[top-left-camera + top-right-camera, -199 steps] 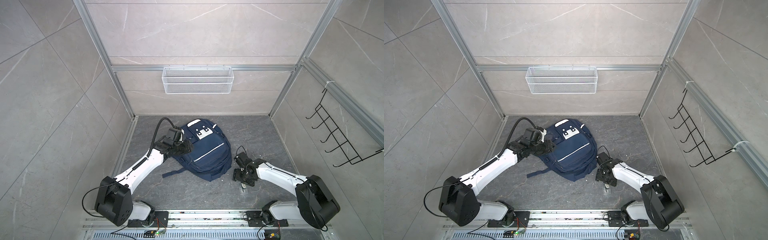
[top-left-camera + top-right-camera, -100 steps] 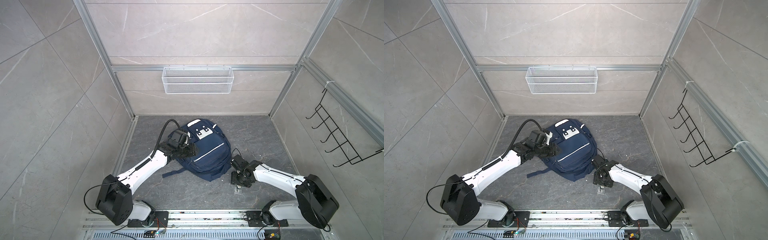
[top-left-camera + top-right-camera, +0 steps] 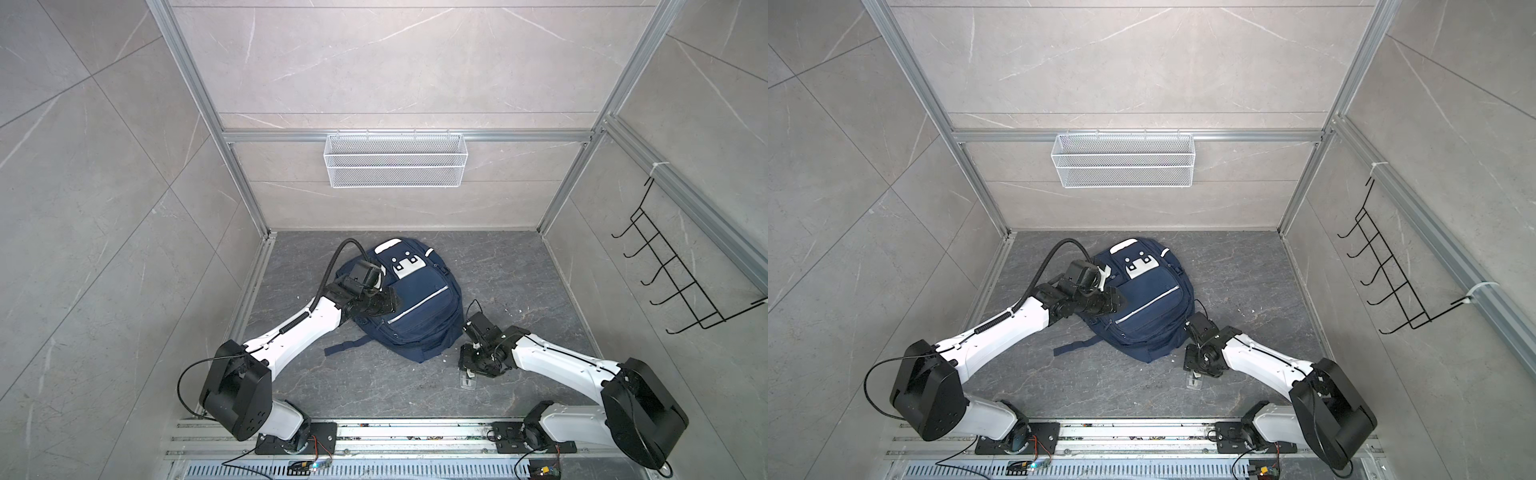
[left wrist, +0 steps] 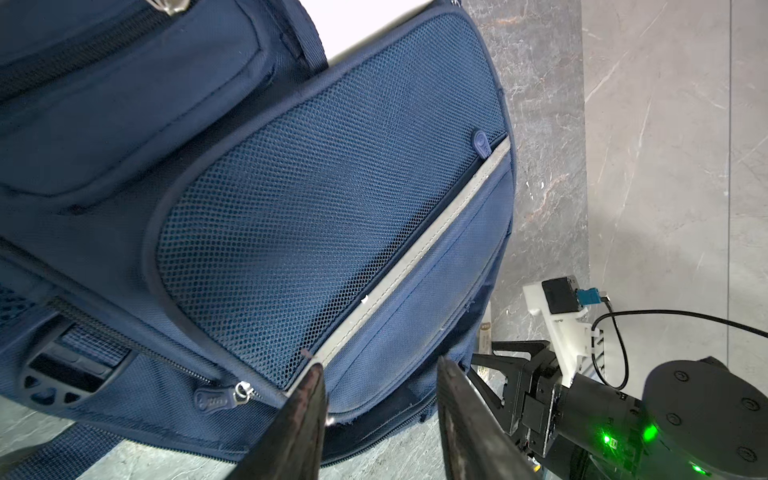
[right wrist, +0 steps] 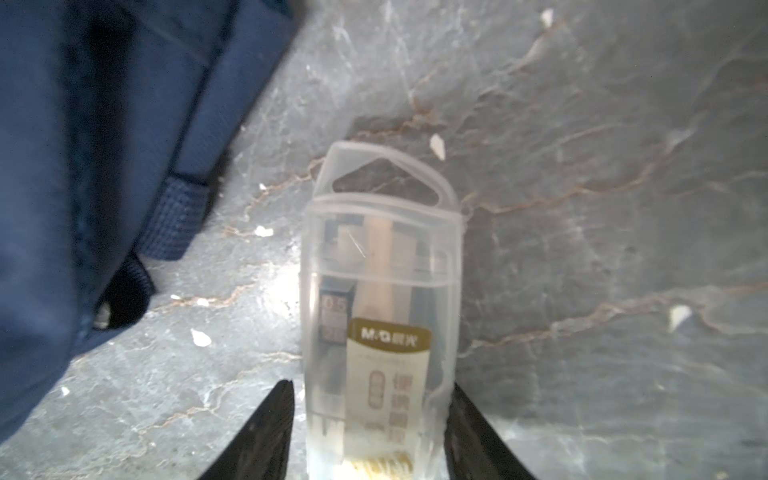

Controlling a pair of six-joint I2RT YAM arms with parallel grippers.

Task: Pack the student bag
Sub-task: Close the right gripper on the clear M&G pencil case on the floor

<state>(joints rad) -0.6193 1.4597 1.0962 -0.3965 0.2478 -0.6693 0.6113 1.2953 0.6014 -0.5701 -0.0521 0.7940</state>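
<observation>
Floor (image 3: 519, 270) scene: student bag (image 3: 422, 305) under left pincer (image 4: 380, 372), just beside right pincer (image 5: 372, 386).
The left pincer hangs partly open and empty, tips over the bag's mesh front pocket. The right pincer straddles a clear plastic case (image 5: 380, 266) lying between its fingers; whether they pinch it I cannot tell.
</observation>
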